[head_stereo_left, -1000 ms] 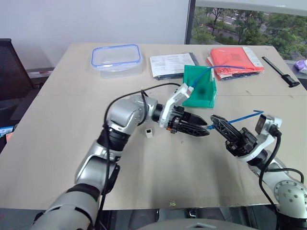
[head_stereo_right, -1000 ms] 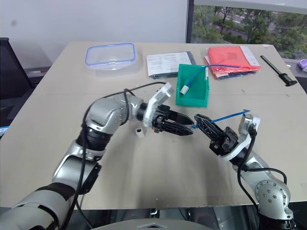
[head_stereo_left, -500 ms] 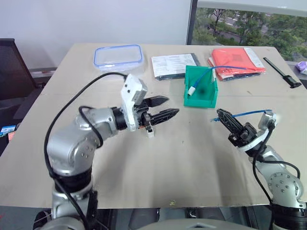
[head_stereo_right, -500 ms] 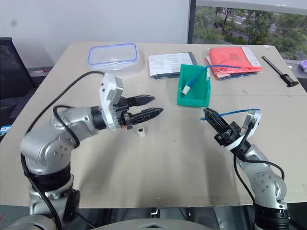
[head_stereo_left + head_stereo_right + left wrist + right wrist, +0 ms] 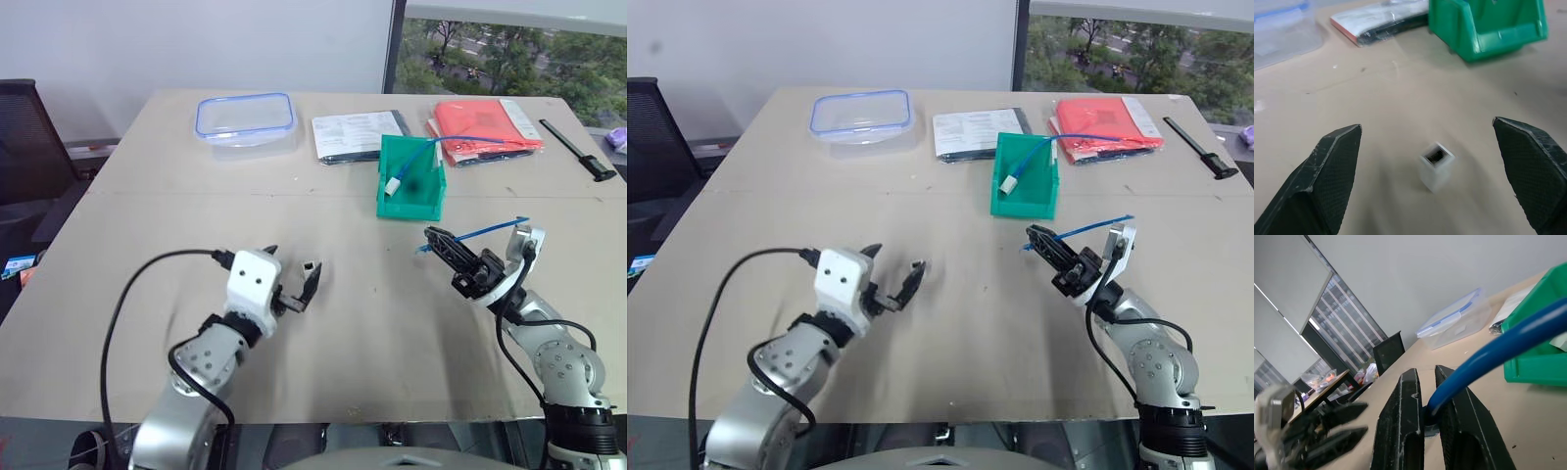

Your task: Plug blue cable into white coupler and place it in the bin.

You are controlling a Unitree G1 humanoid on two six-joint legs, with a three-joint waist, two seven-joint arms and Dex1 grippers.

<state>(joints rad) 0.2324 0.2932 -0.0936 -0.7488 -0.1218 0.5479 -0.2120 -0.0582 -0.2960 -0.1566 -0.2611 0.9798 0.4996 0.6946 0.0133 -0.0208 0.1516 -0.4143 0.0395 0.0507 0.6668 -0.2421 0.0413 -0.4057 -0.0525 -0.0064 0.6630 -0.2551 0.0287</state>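
The broad beige table (image 5: 118, 225) spans the frame. At upper left sits a clear rectangular food container with blue rim (image 5: 244, 120). Right of centre near the top stands the small green plastic bin (image 5: 411, 183). At lower left the left gripper (image 5: 293, 280) has its fingers spread wide around the tiny white plastic coupler (image 5: 1436, 164), not touching it. At middle right the right gripper (image 5: 438, 243) pinches the thin blue cable (image 5: 488, 231).
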